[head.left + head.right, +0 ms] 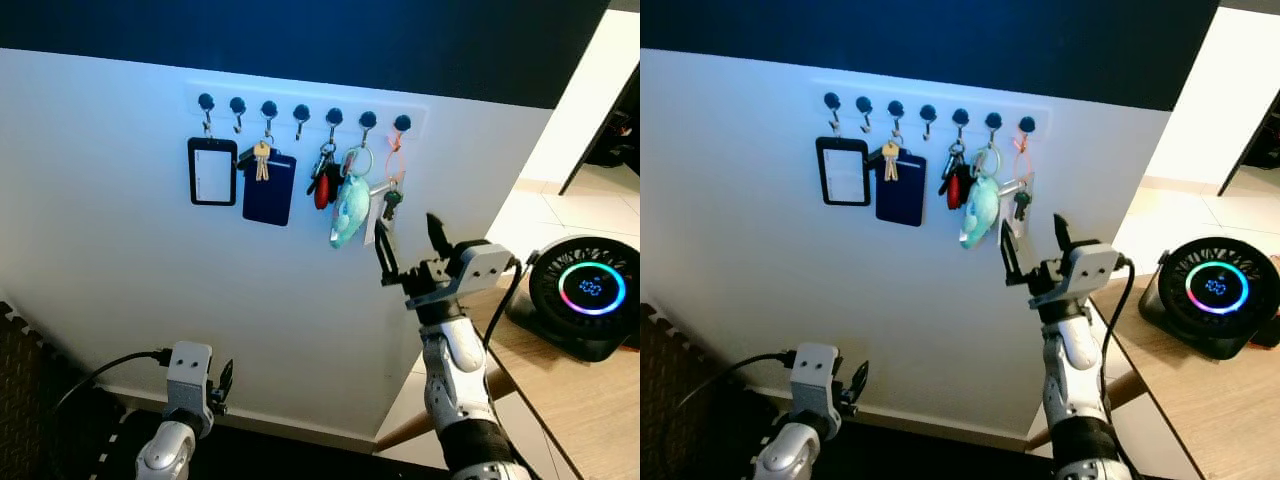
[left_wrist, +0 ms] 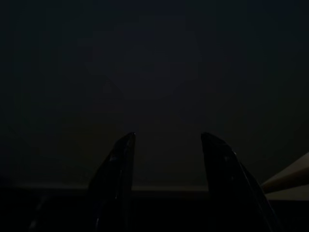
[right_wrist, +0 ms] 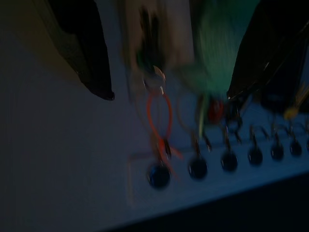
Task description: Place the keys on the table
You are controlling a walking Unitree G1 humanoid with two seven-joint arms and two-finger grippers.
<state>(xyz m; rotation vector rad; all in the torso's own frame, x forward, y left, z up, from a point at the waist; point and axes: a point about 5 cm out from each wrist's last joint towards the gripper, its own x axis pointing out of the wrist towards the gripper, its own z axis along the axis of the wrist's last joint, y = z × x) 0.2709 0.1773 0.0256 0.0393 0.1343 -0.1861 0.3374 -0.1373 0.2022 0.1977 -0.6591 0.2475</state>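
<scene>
— White wall, a white hook rack (image 1: 300,98) with seven dark knobs: what hangs from it?

— Taking the rack as the landmark: from its leftmost knob a black-framed badge holder (image 1: 212,171); beside that a brass key over a dark blue card pouch (image 1: 269,187); further along a bunch with a red fob (image 1: 321,187); then a teal plush charm (image 1: 350,210) on a ring. On the last knob, at the rack's right end, an orange loop (image 1: 396,160) carries the keys (image 1: 391,200), one with a dark green head.

— And where does the right gripper (image 1: 409,246) stand against those keys?

— Below the rack's right end, raised toward the wall, its two black fingers spread wide and pointing up. The keys hang just above and between the fingertips, not touched by either. In the right wrist view, which is blurred, the orange loop (image 3: 159,118) and its knob (image 3: 159,175) lie in the gap between the two fingers, with the teal charm (image 3: 217,53) close against one finger.

— The other arm?

— The left gripper (image 1: 226,380) hangs low, far beneath the rack's left half, near the dark floor. Its wrist view is very dark; the two fingers (image 2: 116,164) show apart, with nothing between them.

— The table?

— The wooden table (image 1: 580,400) sits below and to the right of the rack, beside the right arm. A round black fan (image 1: 590,290) with a glowing coloured ring stands on it.
</scene>
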